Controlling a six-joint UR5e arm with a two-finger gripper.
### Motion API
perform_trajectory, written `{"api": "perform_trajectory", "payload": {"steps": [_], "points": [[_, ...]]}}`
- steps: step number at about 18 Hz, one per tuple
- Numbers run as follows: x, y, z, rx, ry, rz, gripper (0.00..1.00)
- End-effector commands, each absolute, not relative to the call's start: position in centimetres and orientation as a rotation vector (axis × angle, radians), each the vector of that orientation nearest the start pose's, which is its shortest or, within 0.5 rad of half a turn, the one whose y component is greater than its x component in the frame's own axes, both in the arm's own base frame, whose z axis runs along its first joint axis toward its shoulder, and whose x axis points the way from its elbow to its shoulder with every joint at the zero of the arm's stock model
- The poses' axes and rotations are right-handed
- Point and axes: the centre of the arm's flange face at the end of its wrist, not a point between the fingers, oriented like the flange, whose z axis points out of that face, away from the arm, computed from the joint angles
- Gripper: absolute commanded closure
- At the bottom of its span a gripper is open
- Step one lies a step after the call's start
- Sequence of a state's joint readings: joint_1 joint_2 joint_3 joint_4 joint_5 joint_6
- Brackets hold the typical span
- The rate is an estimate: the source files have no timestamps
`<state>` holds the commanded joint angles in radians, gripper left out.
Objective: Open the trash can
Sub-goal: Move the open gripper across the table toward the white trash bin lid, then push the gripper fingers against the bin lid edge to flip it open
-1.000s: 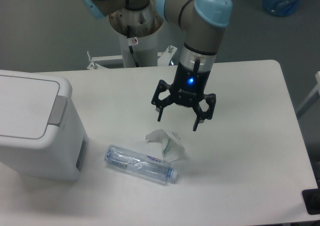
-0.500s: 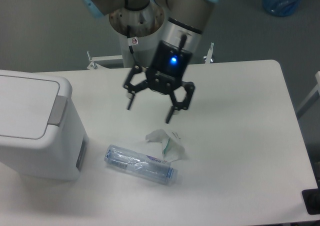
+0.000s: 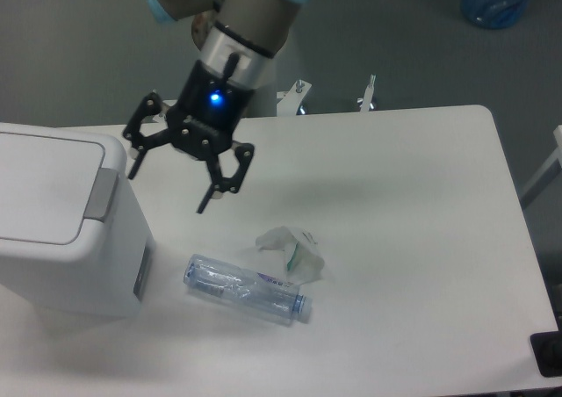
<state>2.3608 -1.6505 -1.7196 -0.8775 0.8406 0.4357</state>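
White table (image 3: 421, 265) with rounded corners and a smooth matte top, grey floor behind it, pretty plain setup. Taking the trash can (image 3: 61, 230) as the landmark: it sits at the left edge of the table, partly cut off by the frame, a big boxy white plastic bin with rounded corners, a flat lid that's closed, and a grey rectangular tab (image 3: 102, 195) on the lid's right side. Closest to the camera, just right of the bin's base, a clear plastic bottle (image 3: 248, 290) lies on its side, crinkled looking with a label on it. Touching the bottle on its far side is a crumpled bit of white wrapper (image 3: 292, 249) with some green on it. Further back and above the table, just right of the bin's top right corner, hangs the gripper (image 3: 167, 188), black, with a blue light glowing on its body, tilted so the fingers point down and toward the bin. Its two fingers are spread wide apart with nothing between them, and it isn't touching the bin or the table. The arm rises from it up and to the right, silver wrist section and light blue joint caps, out of the top of the frame. Way off at the far right of the room there's something blue and see-through (image 3: 499, 0) on the floor, can't tell what exactly.
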Motion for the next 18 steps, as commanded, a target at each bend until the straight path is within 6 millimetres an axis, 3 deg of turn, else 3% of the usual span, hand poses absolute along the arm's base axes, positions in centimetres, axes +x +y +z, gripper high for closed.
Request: {"api": "perform_trajectory", "payload": {"steps": [8,11,18], "points": [[-23.4,53.8,45.1,-2.363,-0.184,-0.448,0.00],[-22.6,54.4,44.7,-2.370,-0.166,-0.462,0.00],[-22.7,54.7,44.2,-2.375,-0.166,-0.465,0.00]]}}
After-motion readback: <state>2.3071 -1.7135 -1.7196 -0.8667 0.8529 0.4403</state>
